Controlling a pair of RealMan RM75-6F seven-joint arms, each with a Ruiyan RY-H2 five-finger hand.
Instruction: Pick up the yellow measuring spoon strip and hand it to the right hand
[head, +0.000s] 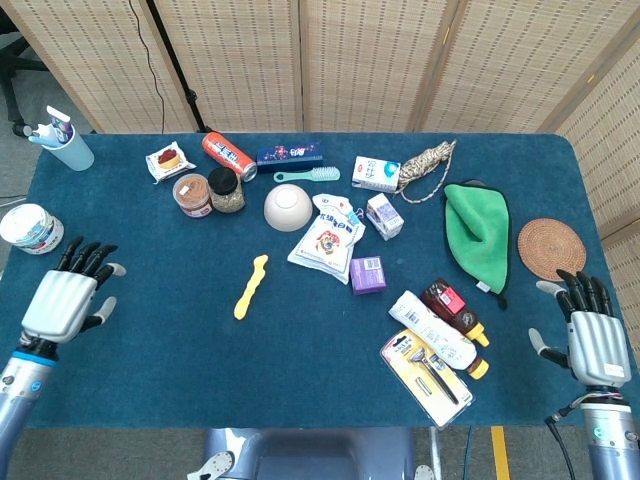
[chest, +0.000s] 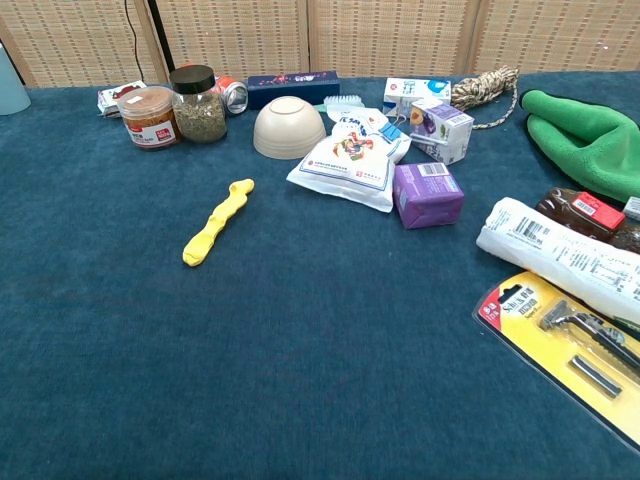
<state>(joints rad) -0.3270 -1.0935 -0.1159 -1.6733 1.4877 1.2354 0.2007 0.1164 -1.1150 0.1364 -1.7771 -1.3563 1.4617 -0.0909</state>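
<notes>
— What do we count on the table (head: 130, 350)?

— One yellow spoon strip (head: 250, 287), lying flat and slanted on the blue cloth, left of the middle, touched by nothing. Behind it we see one upturned bowl (head: 286, 207) and two jars (head: 209, 193) side by side. To its right lie one white pouch (head: 327, 240) and one purple box (head: 367, 275).

— And our hands?

— We have two, both in the head view only. Our left hand (head: 62, 301) is over the table's left part, back up, fingers spread, holding nothing, well apart from the strip. Our right hand (head: 594, 335) is at the right edge, fingers spread too, empty.

— Where is there room?

— We see bare cloth between our left hand and the strip, and across the whole near side up to the razor pack (head: 427, 376). The right half is crowded: one green cloth (head: 480, 230), one round mat (head: 551, 247), one white roll (head: 431, 329) beside one brown bottle (head: 455, 310). One tub (head: 30, 228) sits on the left edge
</notes>
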